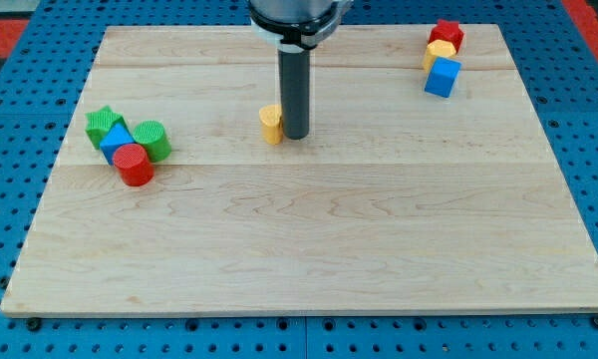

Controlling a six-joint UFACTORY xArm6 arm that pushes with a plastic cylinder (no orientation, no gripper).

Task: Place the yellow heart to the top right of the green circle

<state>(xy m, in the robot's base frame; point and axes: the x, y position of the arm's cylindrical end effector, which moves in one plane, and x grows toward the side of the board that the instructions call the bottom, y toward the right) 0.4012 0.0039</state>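
Note:
The yellow heart [270,124] lies on the wooden board a little left of centre in the upper half. My tip [295,136] stands right against its right side. The green circle [152,139] is at the view's left, well to the left of the heart and slightly lower. It touches a cluster made of a blue block [117,139], a red cylinder [134,165] and a green star-like block [104,123].
At the view's top right a red block [447,35], a yellow block [440,51] and a blue cube [443,77] stand in a tight group. The wooden board [309,249] lies on a blue pegboard.

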